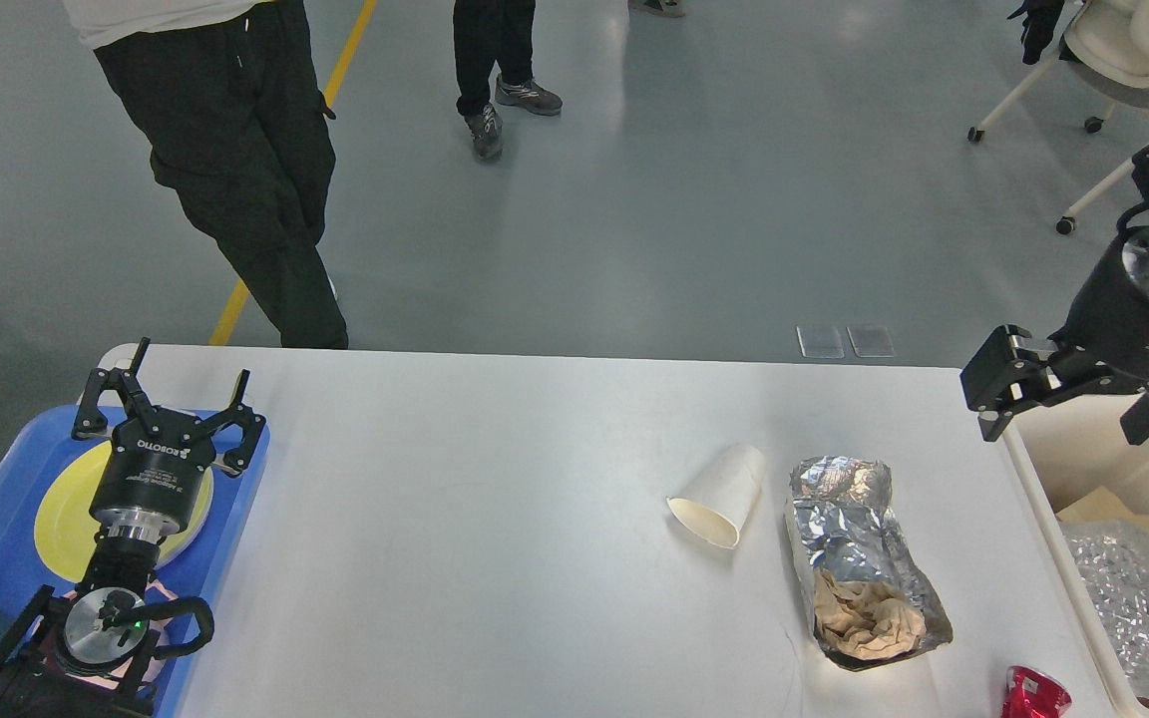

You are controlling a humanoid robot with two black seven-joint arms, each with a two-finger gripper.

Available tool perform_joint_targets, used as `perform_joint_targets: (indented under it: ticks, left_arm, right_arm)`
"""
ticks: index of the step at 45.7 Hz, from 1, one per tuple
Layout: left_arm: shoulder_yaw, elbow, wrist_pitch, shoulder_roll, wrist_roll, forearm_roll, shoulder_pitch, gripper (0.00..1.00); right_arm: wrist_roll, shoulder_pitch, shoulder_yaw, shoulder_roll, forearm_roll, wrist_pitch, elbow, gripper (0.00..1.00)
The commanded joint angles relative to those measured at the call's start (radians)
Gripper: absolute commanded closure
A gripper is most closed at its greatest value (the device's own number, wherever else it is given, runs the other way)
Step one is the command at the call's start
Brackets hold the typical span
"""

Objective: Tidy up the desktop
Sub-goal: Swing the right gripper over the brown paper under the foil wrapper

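One left hand (188, 384) labelled ROBOTIQ, fingers spread, desktop (495, 558)

You are looking at a lab or robot test hall, not a home. The smooth grey poured floor (694, 219) carries a painted yellow lane line (280, 189). Two people in dark trousers (235, 170) stand by the large white rectangular tabletop (495, 538), watching. A white office chair on castors (1083, 70) sits on the open floor at upper right.
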Motion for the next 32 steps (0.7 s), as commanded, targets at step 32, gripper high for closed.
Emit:
perform_joint_targets:
  ticks: [32]
  left_arm:
    - [0.000,0.000,0.000,0.000,0.002,0.000,0.000,0.04]
  right_arm:
    - [0.371,0.017,-0.209,0.190,0.102,-0.026,0.011,0.00]
